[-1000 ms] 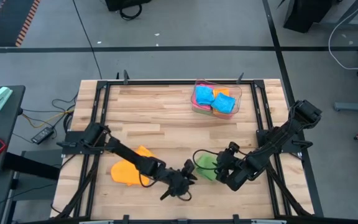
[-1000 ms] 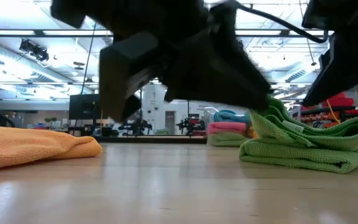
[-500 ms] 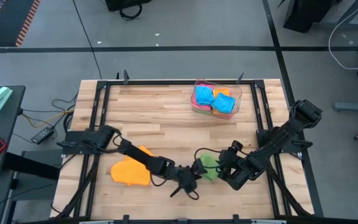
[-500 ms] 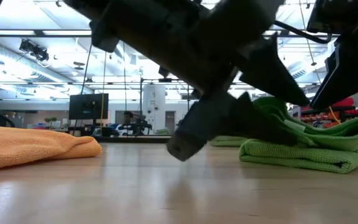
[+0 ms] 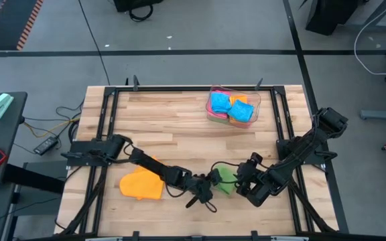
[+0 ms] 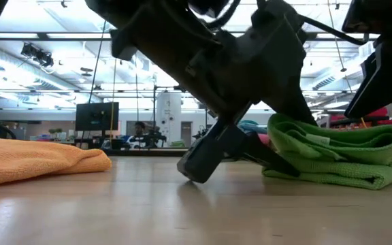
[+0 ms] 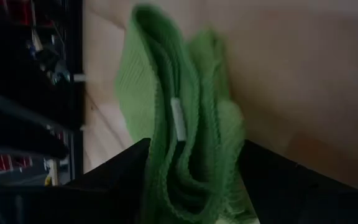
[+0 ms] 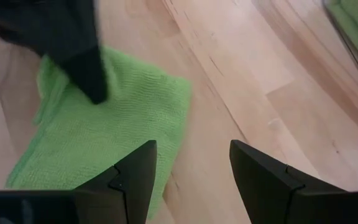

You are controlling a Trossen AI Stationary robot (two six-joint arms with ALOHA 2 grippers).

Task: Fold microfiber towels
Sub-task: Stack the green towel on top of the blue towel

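Off to my left claw's outer side the crumpled orange microfiber towel is lying untouched on the wooden counter. My left claw is standing open with the bunched green microfiber towel between its fingers, layers loosely stacked. If I am pulling away carelessly, a finger could be catching a layer and dragging the fold open. My right claw is hovering open just beside the same green towel, close enough that both arms could be colliding. Far beyond both claws, the clear plastic tray is holding blue, pink and orange towels.
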